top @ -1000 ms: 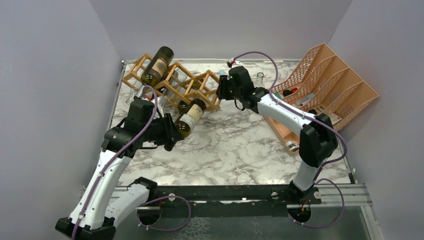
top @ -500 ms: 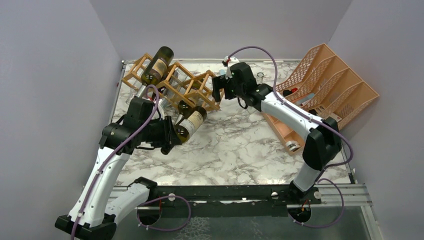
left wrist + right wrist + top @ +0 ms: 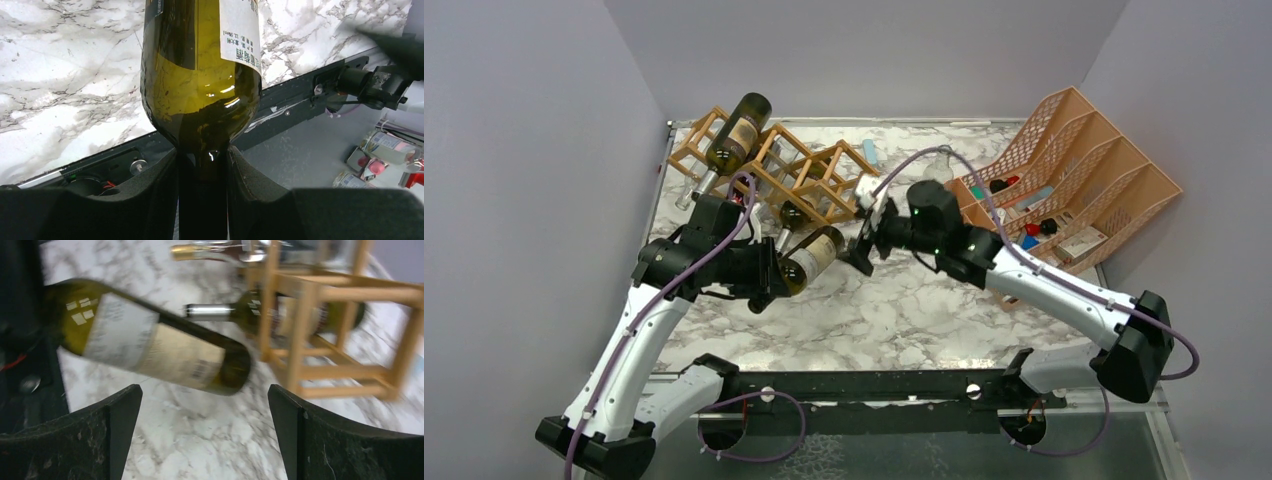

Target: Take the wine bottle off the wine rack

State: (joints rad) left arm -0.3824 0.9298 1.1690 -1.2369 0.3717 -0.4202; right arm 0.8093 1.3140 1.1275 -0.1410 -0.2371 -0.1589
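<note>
Top external view, and the wine bottle (image 3: 812, 256) is out! A second ago its base was still close by the front edge of the wine rack (image 3: 829, 168). Now it hangs just in front of the rack, tilted, base end nearest the wood but apart from it. The left gripper (image 3: 767, 282) is clamped tight on the neck; the left wrist view shows both pads (image 3: 160, 180) pinching the dark glass below the shoulder.

Big change on the other side. The right gripper (image 3: 864, 240), which was up at the rack's right end, has swung round to the rack's front. It now stands wide open and empty, facing the bottle's base.

A second bottle (image 3: 739, 130) lies on the rack's far-left top, and a third bottle (image 3: 792, 212) sits low in its front.

The removal itself looks essentially done. What remains is drawing the bottle further from the rack and setting it on the bench (image 3: 924, 300), perhaps with the right gripper steadying the base.
</note>
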